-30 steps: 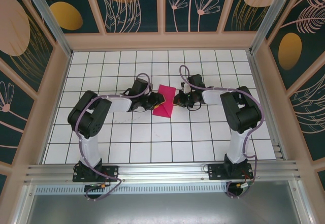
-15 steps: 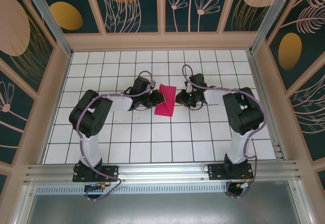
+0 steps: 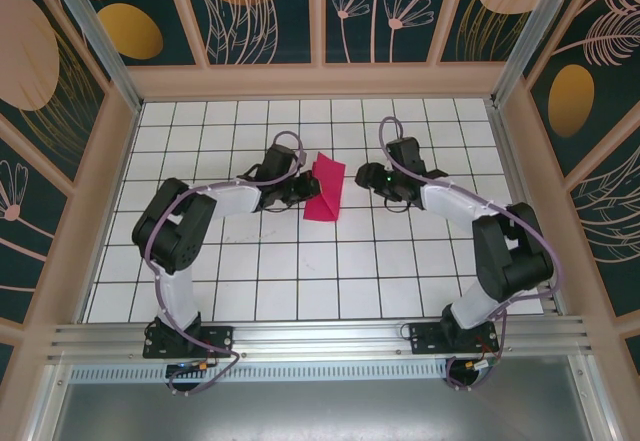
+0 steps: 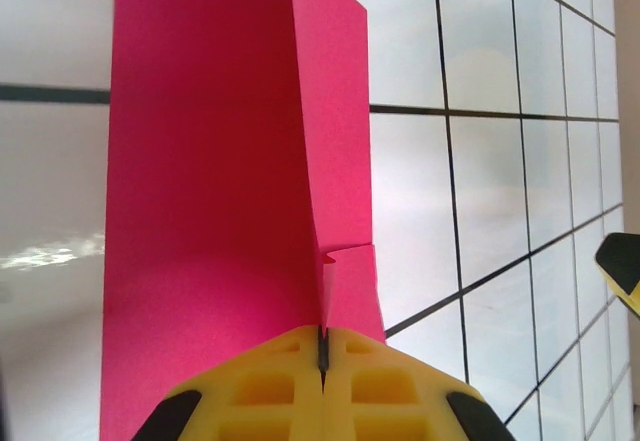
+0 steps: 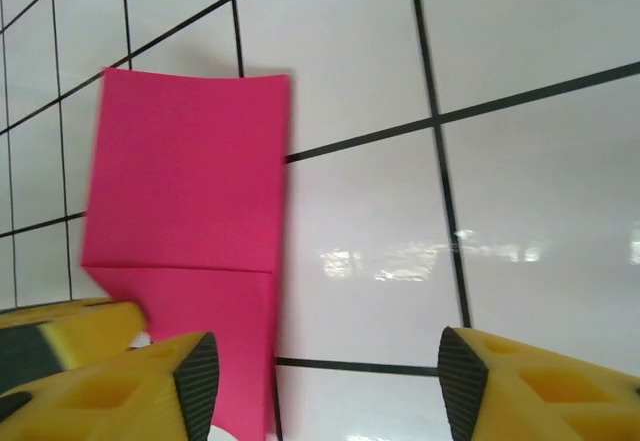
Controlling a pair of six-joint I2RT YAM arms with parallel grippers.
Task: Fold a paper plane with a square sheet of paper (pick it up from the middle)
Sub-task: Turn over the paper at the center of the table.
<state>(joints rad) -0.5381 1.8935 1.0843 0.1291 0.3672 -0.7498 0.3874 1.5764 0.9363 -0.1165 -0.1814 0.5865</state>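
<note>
The square sheet of paper (image 3: 323, 193) is bright magenta-pink and folded lengthwise into a narrow, upright-running strip. It sits near the middle of the white grid table (image 3: 300, 261), between the two grippers. In the left wrist view the square sheet of paper (image 4: 210, 161) shows a sharp centre crease with one flap rising from it, and a small kink in the edge just above the fingers. The left gripper (image 3: 300, 189) has its yellow jaws pressed together, pinching the near end of that crease (image 4: 322, 346). The right gripper (image 3: 365, 175) stands spread, just beside the paper and apart from it (image 5: 325, 371), where the paper (image 5: 185, 181) shows a crosswise fold line.
</note>
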